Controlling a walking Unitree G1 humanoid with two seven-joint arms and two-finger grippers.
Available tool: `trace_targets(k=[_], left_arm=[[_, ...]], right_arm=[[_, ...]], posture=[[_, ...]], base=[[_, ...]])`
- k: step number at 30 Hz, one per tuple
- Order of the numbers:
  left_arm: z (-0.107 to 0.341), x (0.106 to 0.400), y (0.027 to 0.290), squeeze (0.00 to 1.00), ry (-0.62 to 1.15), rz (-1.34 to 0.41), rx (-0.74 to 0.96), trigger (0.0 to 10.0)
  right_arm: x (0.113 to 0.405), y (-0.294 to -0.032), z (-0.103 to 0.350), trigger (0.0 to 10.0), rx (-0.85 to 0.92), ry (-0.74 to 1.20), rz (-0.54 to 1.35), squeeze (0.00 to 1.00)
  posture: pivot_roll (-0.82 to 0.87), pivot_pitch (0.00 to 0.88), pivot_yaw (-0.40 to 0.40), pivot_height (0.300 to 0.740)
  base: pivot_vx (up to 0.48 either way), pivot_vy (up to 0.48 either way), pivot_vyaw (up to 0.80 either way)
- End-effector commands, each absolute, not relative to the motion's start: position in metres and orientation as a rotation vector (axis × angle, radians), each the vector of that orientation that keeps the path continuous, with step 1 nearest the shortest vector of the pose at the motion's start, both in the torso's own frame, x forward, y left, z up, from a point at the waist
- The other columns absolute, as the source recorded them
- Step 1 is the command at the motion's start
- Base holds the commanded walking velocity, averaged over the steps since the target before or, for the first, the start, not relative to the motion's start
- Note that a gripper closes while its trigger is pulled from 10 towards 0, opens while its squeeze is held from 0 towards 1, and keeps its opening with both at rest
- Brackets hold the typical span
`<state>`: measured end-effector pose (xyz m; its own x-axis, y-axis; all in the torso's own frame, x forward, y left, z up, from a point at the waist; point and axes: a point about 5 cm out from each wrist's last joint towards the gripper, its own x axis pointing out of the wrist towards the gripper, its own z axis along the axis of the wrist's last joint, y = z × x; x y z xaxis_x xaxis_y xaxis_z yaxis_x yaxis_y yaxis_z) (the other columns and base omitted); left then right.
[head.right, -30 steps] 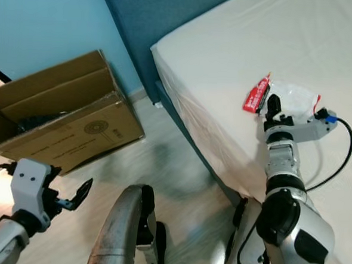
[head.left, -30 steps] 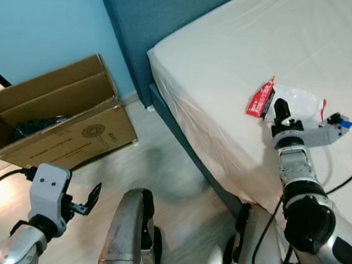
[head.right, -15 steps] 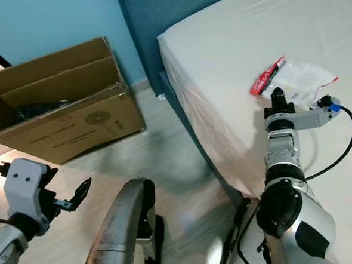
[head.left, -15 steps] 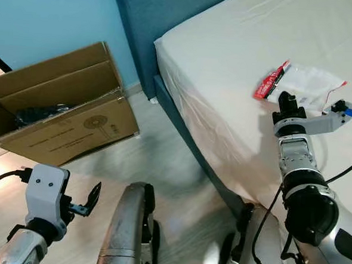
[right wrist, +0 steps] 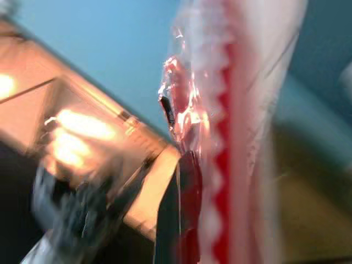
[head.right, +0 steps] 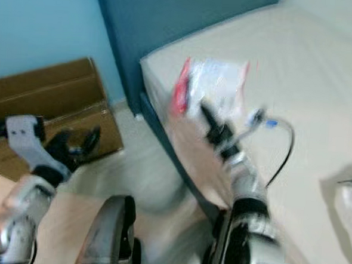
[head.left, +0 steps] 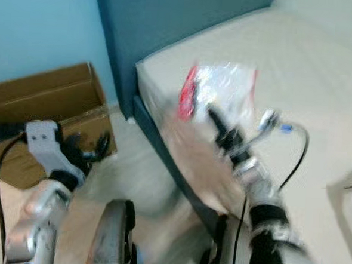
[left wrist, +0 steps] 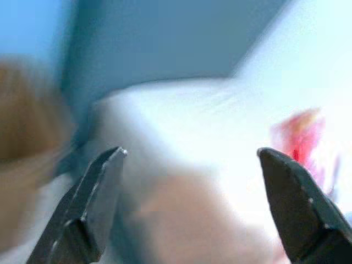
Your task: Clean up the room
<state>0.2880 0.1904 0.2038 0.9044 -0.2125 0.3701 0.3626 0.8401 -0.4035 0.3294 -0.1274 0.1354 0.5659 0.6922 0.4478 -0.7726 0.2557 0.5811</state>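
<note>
Clearly light, crinkly, slippery: plastic wrapper [head.left: 217, 89] pinched at its red edge in right pincer [head.left: 211, 115], lifted above bed [head.left: 320, 117]. Left pincer [left wrist: 190, 203] spread wide, empty, near cardboard box [head.left: 43, 109].

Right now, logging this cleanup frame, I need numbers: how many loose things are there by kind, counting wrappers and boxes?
Plastic wrappers, clear with a red edge: 1, the plastic wrapper held up above the bed by the right gripper.
Cardboard boxes: 1, the cardboard box on the floor beside the bed.
White plastic bags: 1, the plastic bag on the bed at the right.
Total: 3.
</note>
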Motion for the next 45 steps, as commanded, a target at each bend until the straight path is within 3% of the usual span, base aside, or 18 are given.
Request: trace_targets(k=[1, 3, 10, 11, 18, 26, 27, 30, 31, 33, 43, 44, 45], left_arm=[[0.208, 0.292, 0.187, 0.00, -0.369, -0.443, -0.601, 10.0], [0.227, 0.301, 0.181, 0.00, -0.449, -0.579, -0.688, 10.0], [0.237, 0.304, 0.167, 0.00, -0.479, -0.711, -0.738, 10.0], [0.232, 0.305, 0.159, 1.00, -0.446, -0.740, -0.729, 10.0], [0.196, 0.295, 0.148, 1.00, -0.295, -0.912, -0.708, 10.0], [0.190, 0.293, 0.132, 1.00, -0.259, -0.981, -0.707, 10.0], [0.191, 0.294, 0.131, 0.00, -0.264, -0.983, -0.699, 10.0], [0.191, 0.294, 0.130, 0.00, -0.268, -0.983, -0.692, 10.0], [0.194, 0.295, 0.129, 0.00, -0.284, -0.996, -0.701, 10.0], [0.196, 0.296, 0.129, 0.00, -0.291, -1.005, -0.709, 10.0], [0.197, 0.299, 0.125, 0.00, -0.296, -1.053, -0.675, 10.0], [0.195, 0.296, 0.122, 0.00, -0.289, -1.086, -0.679, 0.0], [0.194, 0.293, 0.121, 0.00, -0.284, -1.109, -0.683, 0.0]], right_arm=[[0.314, -0.133, 0.139, 0.0, 0.837, -0.118, 1.072, 0.00], [0.306, -0.148, 0.146, 0.0, 0.842, -0.147, 1.035, 0.00], [0.301, -0.160, 0.157, 0.0, 0.829, -0.204, 1.000, 0.00], [0.302, -0.162, 0.158, 0.0, 0.828, -0.224, 0.978, 0.00], [0.308, -0.147, 0.175, 0.0, 0.877, -0.264, 1.000, 0.00], [0.309, -0.130, 0.183, 0.0, 0.826, -0.183, 1.114, 0.00], [0.305, -0.126, 0.180, 0.0, 0.817, -0.158, 1.140, 0.00], [0.301, -0.122, 0.176, 0.0, 0.801, -0.127, 1.165, 0.00], [0.290, -0.112, 0.156, 0.0, 0.712, 0.017, 1.216, 0.00], [0.286, -0.111, 0.149, 0.0, 0.682, 0.064, 1.227, 0.00], [0.283, -0.115, 0.143, 0.0, 0.657, 0.110, 1.213, 0.00], [0.284, -0.116, 0.144, 0.0, 0.654, 0.106, 1.200, 0.00], [0.285, -0.117, 0.144, 0.0, 0.652, 0.102, 1.191, 0.00]], posture=[[0.03, 0.055, -0.009, 0.550], [-0.03, 0.015, -0.008, 0.550], [-0.06, 0.000, 0.020, 0.550], [-0.05, 0.000, 0.024, 0.550], [-0.03, 0.000, 0.014, 0.550], [-0.03, 0.000, -0.006, 0.550], [-0.03, 0.000, -0.009, 0.550], [-0.04, 0.000, -0.009, 0.550], [-0.05, 0.000, -0.004, 0.550], [-0.05, 0.000, -0.004, 0.550], [-0.07, 0.000, -0.002, 0.550], [-0.07, 0.000, -0.007, 0.550], [-0.07, 0.000, -0.007, 0.550]], base=[[0.000, 0.000, 0.00], [0.000, 0.000, 0.00], [0.000, 0.000, 0.00], [0.000, 0.000, 0.00], [0.000, 0.000, 0.00], [0.000, 0.000, 0.00], [0.000, 0.000, 0.00], [0.000, 0.000, 0.00], [0.000, 0.000, 0.00], [0.000, 0.000, 0.00], [0.000, 0.000, 0.00], [0.000, 0.000, 0.00], [0.000, 0.000, 0.00]])
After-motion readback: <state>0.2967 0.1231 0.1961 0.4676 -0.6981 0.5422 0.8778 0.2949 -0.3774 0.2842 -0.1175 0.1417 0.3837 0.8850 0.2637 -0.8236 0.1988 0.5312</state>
